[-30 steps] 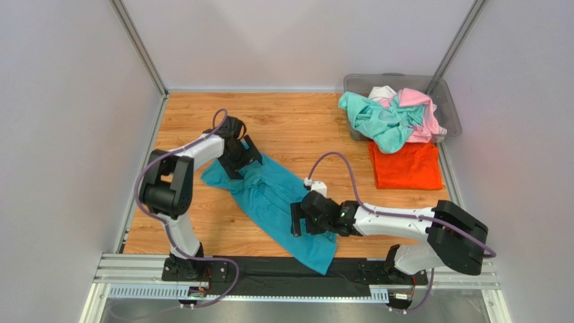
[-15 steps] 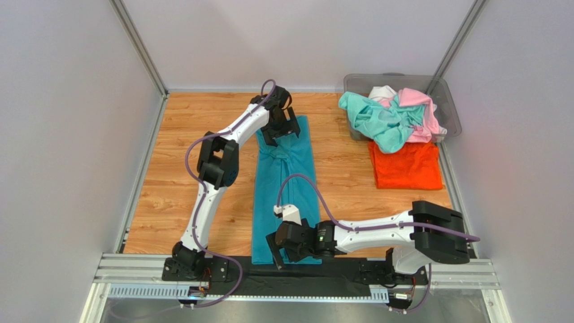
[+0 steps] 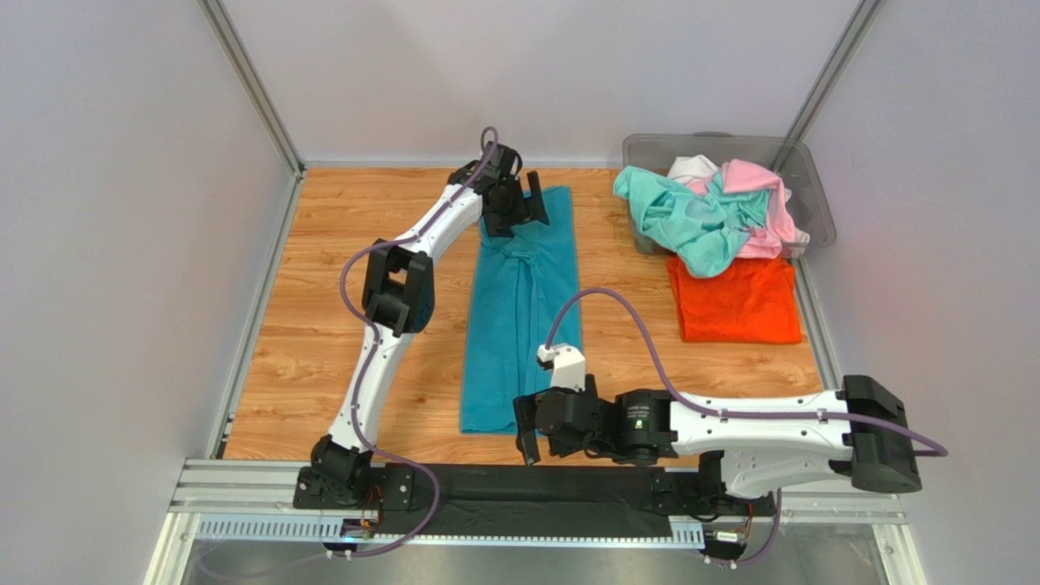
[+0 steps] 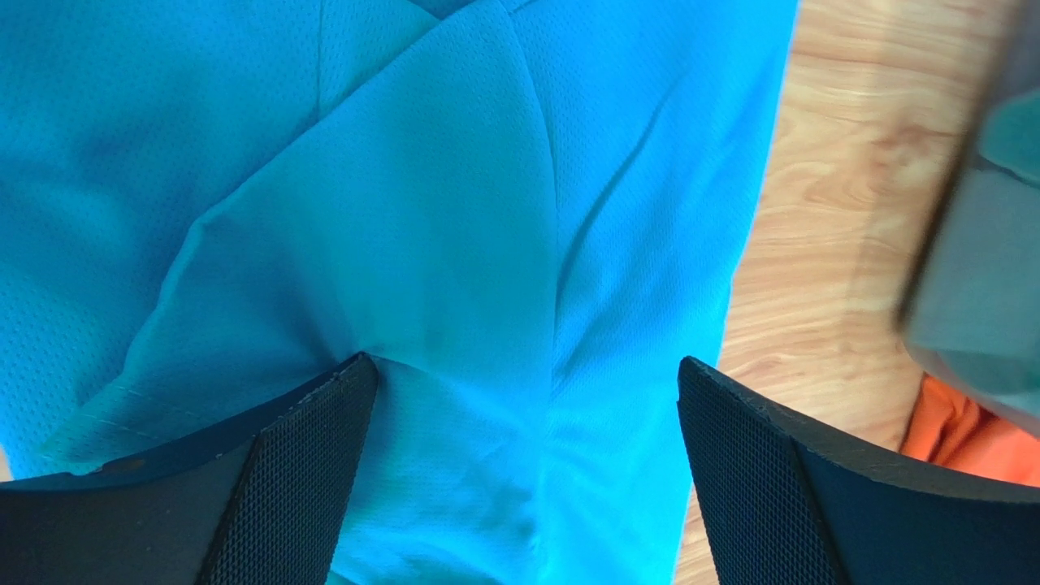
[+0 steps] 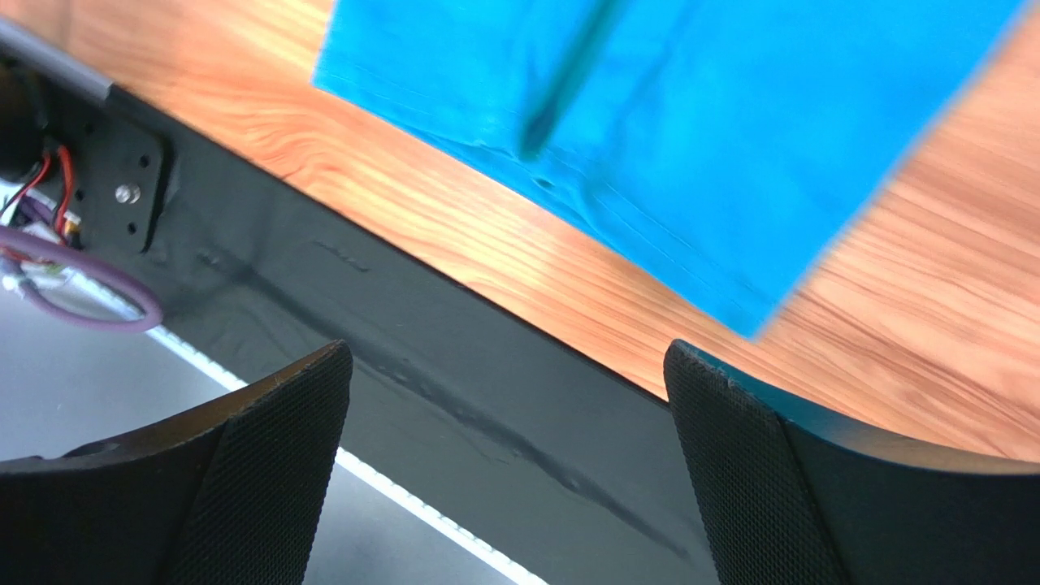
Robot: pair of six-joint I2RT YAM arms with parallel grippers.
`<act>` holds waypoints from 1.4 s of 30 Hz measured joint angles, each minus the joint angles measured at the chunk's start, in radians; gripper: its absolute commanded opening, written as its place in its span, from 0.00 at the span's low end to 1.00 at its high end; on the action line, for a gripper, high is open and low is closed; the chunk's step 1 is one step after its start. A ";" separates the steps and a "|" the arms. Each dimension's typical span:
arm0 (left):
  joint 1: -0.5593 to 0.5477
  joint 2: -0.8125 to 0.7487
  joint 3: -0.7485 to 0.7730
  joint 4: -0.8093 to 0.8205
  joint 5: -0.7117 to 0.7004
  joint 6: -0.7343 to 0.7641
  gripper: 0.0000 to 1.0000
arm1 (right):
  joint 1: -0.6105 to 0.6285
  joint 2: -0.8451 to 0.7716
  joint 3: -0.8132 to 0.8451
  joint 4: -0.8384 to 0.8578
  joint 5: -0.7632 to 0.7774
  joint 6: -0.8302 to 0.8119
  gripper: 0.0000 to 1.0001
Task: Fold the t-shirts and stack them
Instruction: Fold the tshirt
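Observation:
The teal-blue t-shirt (image 3: 519,311) lies on the wooden table as a long narrow strip, folded lengthwise and running from the near edge to the far side. My left gripper (image 3: 527,202) is open over its far end. In the left wrist view the cloth (image 4: 464,244) fills the space under my left gripper (image 4: 525,378), and neither pad pinches it. My right gripper (image 3: 527,429) hangs open at the near hem. In the right wrist view my right gripper (image 5: 507,366) is over the black front strip, with the hem (image 5: 684,159) just beyond it. An orange t-shirt (image 3: 736,299) lies folded flat at the right.
A grey translucent bin (image 3: 820,210) stands at the back right, holding crumpled mint-green (image 3: 678,217), pink (image 3: 759,195) and white (image 3: 692,166) t-shirts that spill over its front. A black strip (image 3: 488,488) and a metal rail run along the near edge. Walls close in the left, right and far sides.
The teal-blue shirt went from lying slantwise at the left to a straight strip mid-table. The left arm stretched to the far end. The right gripper came to the near hem.

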 measured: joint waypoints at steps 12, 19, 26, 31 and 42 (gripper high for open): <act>-0.013 -0.425 -0.381 0.066 0.149 0.192 1.00 | -0.030 -0.215 -0.109 -0.153 0.110 0.130 1.00; -0.122 -1.135 -1.020 0.208 0.078 0.216 1.00 | -0.047 -0.279 -0.170 -0.178 0.123 0.125 1.00; -0.214 -1.443 -1.620 0.264 0.000 0.086 1.00 | -0.060 -0.280 -0.196 -0.174 0.121 0.082 1.00; -0.253 -1.605 -1.873 0.212 0.005 -0.010 0.99 | -0.062 -0.245 -0.205 -0.137 0.091 0.030 1.00; -0.264 -1.677 -2.023 0.259 0.045 -0.110 0.62 | -0.135 -0.120 -0.208 -0.040 0.019 -0.021 0.92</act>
